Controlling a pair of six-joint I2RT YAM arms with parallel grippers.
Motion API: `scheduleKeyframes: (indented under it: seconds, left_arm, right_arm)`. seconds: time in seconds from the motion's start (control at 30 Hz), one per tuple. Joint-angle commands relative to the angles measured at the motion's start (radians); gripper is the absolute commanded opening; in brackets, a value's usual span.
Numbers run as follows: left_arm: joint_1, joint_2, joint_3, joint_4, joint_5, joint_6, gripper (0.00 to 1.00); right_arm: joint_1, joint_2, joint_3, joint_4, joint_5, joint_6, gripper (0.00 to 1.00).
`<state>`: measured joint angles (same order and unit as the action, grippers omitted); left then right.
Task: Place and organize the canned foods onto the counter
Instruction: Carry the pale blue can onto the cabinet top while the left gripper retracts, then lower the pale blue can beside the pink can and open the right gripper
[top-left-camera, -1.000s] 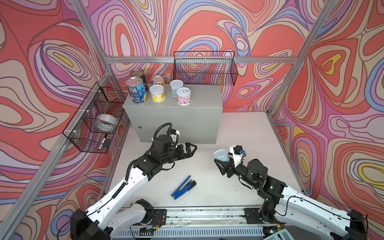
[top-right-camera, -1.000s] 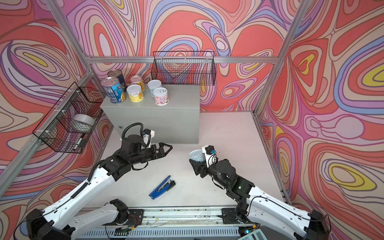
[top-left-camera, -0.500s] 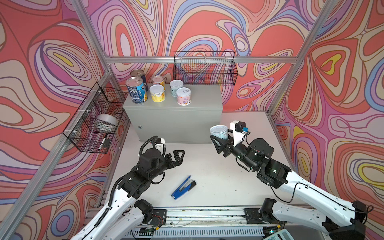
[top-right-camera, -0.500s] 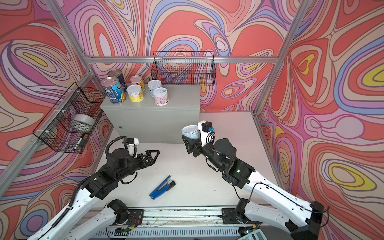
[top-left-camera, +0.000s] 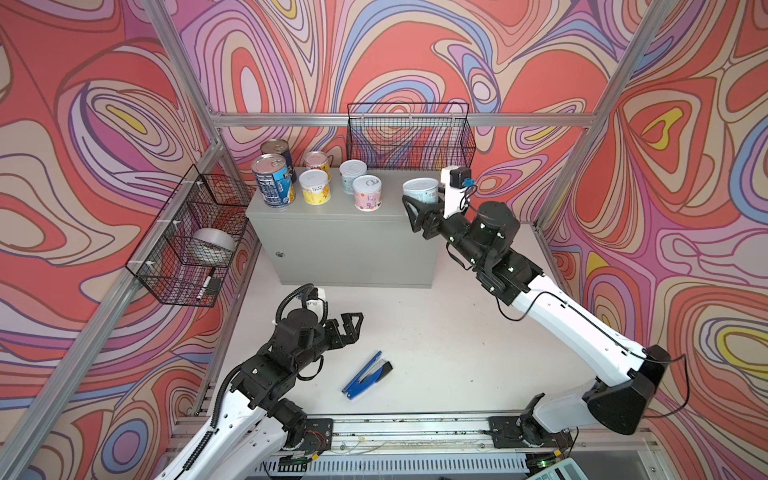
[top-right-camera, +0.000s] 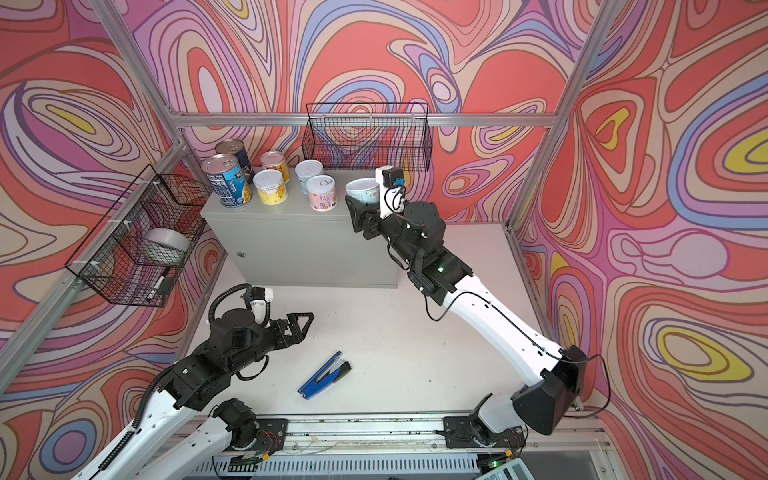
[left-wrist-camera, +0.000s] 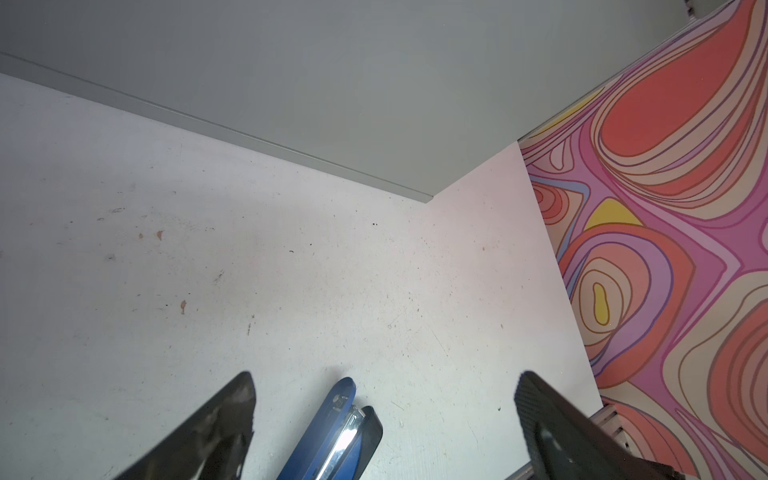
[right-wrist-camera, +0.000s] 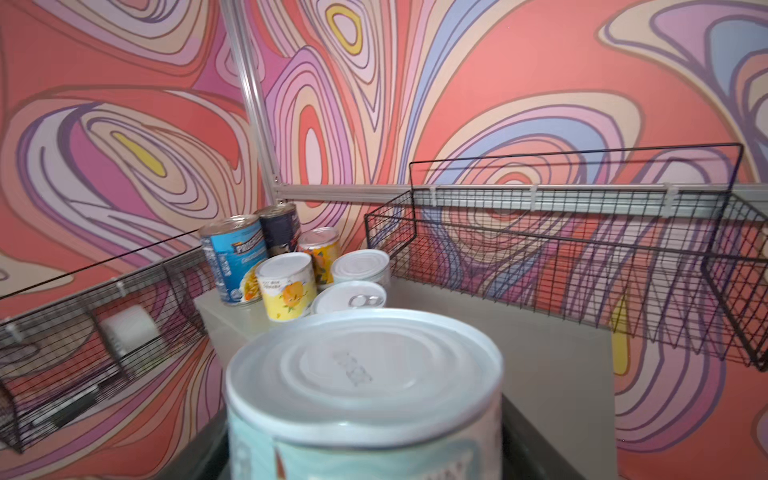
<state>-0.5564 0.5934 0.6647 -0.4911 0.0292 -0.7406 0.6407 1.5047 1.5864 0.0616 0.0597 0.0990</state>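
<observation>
Over the right end of the grey surface (top-left-camera: 390, 195), near its front edge, the right tool (top-left-camera: 420, 204) is clamped on a short can (top-left-camera: 420, 189) with a white lid and a pale teal label. The can is upright; whether its bottom touches the grey surface I cannot tell. Six other cans stand on the left half. Two tall blue cans (top-left-camera: 274, 185) are at the left edge, one behind the other. Beside them stand a small orange can (top-left-camera: 318, 163), a yellow can (top-left-camera: 313, 189), a pale can (top-left-camera: 352, 176) and a pink can (top-left-camera: 367, 195). Above the white surface (top-left-camera: 436, 332), the left tool (top-left-camera: 353, 328) has its jaws wide apart and holds nothing. A blue stapler (top-left-camera: 368, 374) lies near it.
</observation>
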Motion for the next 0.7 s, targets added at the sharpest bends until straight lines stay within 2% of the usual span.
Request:
scheduleKeyframes:
  seconds: [0.0, 0.1, 0.33, 0.5, 0.67]
  left_arm:
    - [0.004, -0.042, -0.004, -0.066, -0.050, 0.038, 1.00]
    - [0.004, -0.076, -0.015, -0.086, -0.069, 0.048, 1.00]
    - [0.004, -0.123, -0.034, -0.118, -0.084, 0.054, 1.00]
    - [0.004, -0.129, -0.043, -0.124, -0.089, 0.063, 1.00]
    - [0.004, -0.128, -0.042, -0.135, -0.095, 0.073, 1.00]
  right_arm:
    - [-0.038, 0.076, 0.094, 0.109, -0.073, 0.031, 0.62]
    - [-0.072, 0.162, 0.166, 0.126, -0.116, 0.024, 0.63]
    - [-0.104, 0.335, 0.313, 0.122, -0.129, 0.007, 0.63]
    - [-0.105, 0.386, 0.299, 0.215, -0.070, -0.022, 0.64]
    - [-0.104, 0.466, 0.384, 0.166, -0.049, -0.060, 0.64]
